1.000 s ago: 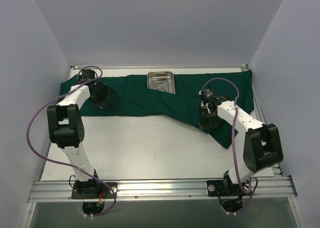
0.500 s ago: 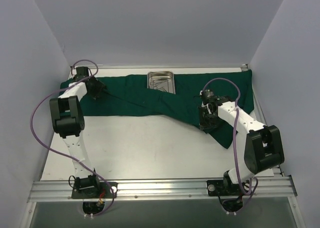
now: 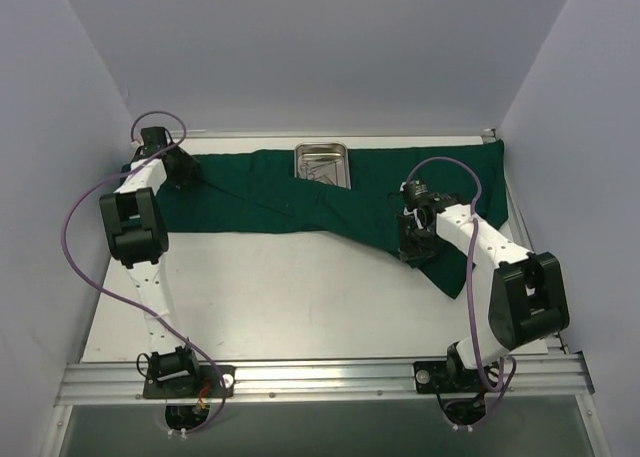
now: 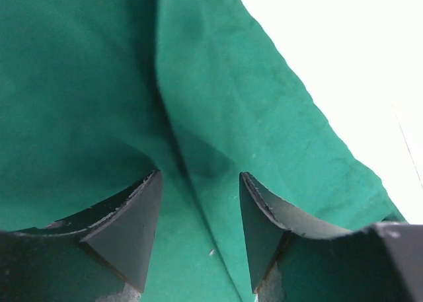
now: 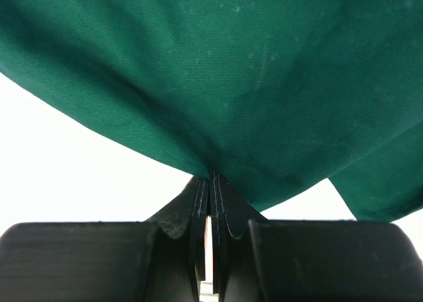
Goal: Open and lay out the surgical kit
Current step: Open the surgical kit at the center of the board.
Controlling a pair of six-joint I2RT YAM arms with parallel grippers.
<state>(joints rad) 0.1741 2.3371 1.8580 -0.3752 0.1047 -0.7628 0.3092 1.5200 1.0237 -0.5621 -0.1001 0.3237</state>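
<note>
The dark green drape lies spread across the far half of the table, with a fold running down to the right. The steel tray sits on it at the back middle, with slim silver instruments inside. My left gripper is at the drape's far left end; in the left wrist view it is open over a crease in the drape, holding nothing. My right gripper is shut on the drape's front edge, and it pinches the cloth between its fingertips.
A white table lies bare in front of the drape. Grey walls close in left, right and back. A metal rail runs along the near edge by the arm bases.
My left arm has swung back and left, from the drape's left part to its far left corner. The right gripper has stayed on the cloth.
</note>
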